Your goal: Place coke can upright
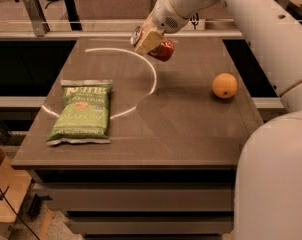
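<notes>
The red coke can (161,49) is held tilted, nearly on its side, above the far middle of the brown table (181,124). Its silver end points to the upper left. My gripper (147,40) is shut on the coke can, with a tan finger pad (148,40) across the can's front. The white arm reaches in from the upper right. The can hangs a little above the tabletop.
A green chip bag (82,112) lies flat on the table's left side. An orange (224,85) sits at the right. A white curved light reflection shows on the tabletop. The robot's white body (273,184) fills the lower right.
</notes>
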You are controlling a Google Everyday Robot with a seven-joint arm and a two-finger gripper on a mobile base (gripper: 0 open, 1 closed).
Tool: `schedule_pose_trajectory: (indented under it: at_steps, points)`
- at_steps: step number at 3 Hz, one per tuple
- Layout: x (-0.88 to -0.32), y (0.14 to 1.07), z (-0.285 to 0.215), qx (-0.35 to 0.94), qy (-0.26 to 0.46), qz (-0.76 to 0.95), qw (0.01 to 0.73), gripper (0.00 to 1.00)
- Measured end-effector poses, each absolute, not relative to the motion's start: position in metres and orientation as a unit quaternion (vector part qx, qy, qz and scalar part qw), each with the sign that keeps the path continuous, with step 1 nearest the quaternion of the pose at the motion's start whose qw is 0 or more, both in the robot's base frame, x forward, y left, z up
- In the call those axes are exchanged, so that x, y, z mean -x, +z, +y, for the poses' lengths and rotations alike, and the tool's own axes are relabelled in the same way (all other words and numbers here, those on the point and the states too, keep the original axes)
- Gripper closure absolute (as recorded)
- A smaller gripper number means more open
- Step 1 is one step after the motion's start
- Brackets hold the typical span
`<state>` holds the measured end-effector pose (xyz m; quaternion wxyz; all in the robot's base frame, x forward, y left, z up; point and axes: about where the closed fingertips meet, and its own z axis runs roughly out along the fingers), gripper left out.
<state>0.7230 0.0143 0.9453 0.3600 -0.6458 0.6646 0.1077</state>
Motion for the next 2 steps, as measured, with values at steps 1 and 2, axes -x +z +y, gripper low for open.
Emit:
schedule_pose_trajectory:
  at_steps: [1,2]
  points:
    - [-0.7177,0.9474,0.013,0.62,0.14,0.669,0.385,1.0]
    - [-0.7093,0.946,0.0156,0.592,0.173,0.668,0.417,1.0]
